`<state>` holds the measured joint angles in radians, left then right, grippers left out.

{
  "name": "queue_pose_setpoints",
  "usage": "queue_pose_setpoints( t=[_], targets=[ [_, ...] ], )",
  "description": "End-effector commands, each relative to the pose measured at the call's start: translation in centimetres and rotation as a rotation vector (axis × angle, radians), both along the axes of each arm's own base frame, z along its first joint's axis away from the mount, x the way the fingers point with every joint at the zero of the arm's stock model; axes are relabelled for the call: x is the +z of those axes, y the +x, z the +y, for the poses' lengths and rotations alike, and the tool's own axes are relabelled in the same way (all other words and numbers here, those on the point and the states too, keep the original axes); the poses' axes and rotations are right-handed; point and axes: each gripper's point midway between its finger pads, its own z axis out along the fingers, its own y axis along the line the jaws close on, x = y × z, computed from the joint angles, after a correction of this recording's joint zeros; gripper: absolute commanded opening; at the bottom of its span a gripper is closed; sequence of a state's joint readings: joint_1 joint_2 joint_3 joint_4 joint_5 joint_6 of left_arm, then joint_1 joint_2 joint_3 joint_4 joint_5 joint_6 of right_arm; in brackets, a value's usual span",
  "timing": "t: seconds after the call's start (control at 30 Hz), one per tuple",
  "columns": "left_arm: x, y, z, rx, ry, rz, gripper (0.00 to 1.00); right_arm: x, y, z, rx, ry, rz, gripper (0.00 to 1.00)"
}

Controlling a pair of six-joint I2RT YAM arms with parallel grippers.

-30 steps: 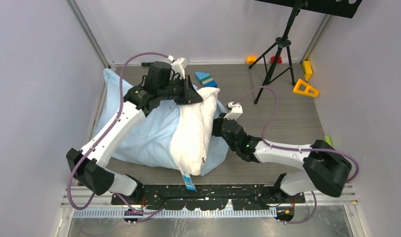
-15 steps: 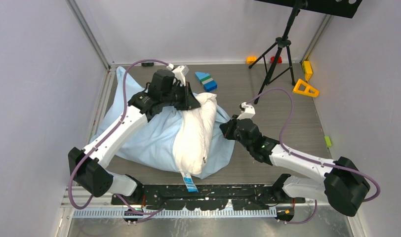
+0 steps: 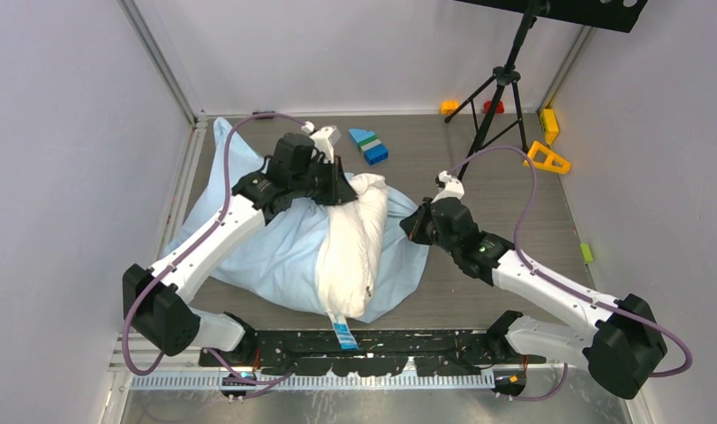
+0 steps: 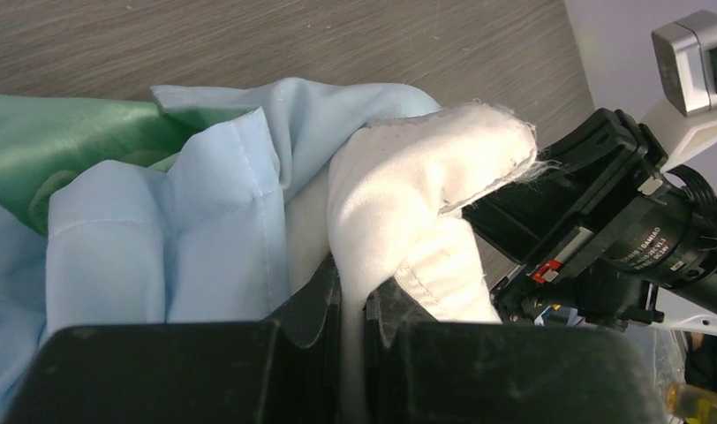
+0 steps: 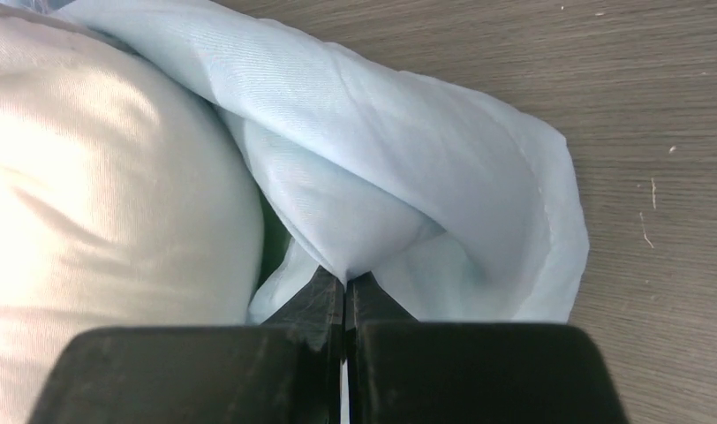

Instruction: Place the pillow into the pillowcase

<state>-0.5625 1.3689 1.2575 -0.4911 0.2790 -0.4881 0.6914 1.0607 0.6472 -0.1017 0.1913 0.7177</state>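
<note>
— Entry one: pillow?

— Pillow [image 3: 350, 252]: white, plump; you have it lying near-to-far at the middle of the table [image 3: 496, 291]; its left side is covered by the pillowcase [image 3: 267, 252]; its right side and far corner are bare; a blue tag [image 3: 341, 331] hangs from its near end, at the near edge.

— Entry two: pillowcase?

— Light blue, wrinkled; mint green on the face that shows in your left wrist view; it spreads from the pillow toward the far left corner; a flap lies against the pillow's right side.

— Entry three: left gripper?

— Your left gripper [image 4: 353, 305]: narrow, pinched on the pillow's far corner; white cloth runs down between the fingers; the pillowcase hem bunches just beside it.

— Entry four: right gripper?

— Your right gripper [image 5: 344, 291]: closed tight on a fold of the pillowcase at the pillow's right side; the cloth draws to a peak at the fingertips.

— Sundries?

— Blocks [image 3: 369, 146], blue, green and white, near the far edge, apart from the pillow; tripod [image 3: 496, 97] at the far right; yellow triangle [image 3: 547, 159] and yellow brick [image 3: 549, 124] by the right edge; orange piece [image 3: 449, 107] at the far edge, left of the tripod.
</note>
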Motion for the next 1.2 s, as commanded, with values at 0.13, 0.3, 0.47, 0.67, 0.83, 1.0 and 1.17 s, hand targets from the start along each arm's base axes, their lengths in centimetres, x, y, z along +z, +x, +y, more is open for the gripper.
queue_pose_setpoints(
  t=[0.13,0.3,0.47,0.67,0.83,1.0,1.17],
  targets=[
    [2.2,-0.9,-2.9,-0.156,0.030,-0.113,0.16,-1.6,1.3,-1.7,-0.066,-0.086,0.033,0.00],
    [1.7,-2.3,-5.3,-0.221,0.054,-0.102,0.47,-1.6,1.7,-0.6,-0.056,-0.030,0.031,0.00],
    [1.4,-4.6,-8.1,-0.290,0.083,-0.111,0.72,-1.4,1.8,0.2,-0.046,0.016,0.034,0.01],
    [1.9,-6.4,-10.3,-0.262,0.192,-0.242,0.82,-1.1,1.8,0.9,-0.043,0.063,0.041,0.01],
    [4.3,-7.3,-11.2,-0.243,0.217,-0.406,0.84,-1.0,1.8,1.1,-0.037,0.075,0.045,0.00],
    [3.1,-7.5,-11.6,-0.250,0.379,-0.501,0.87,-0.7,1.8,1.3,-0.033,0.088,0.047,0.00],
    [0.6,-7.3,-11.4,-0.239,0.557,-0.583,0.89,-0.5,1.8,1.3,-0.037,0.093,0.051,0.00]
  ],
)
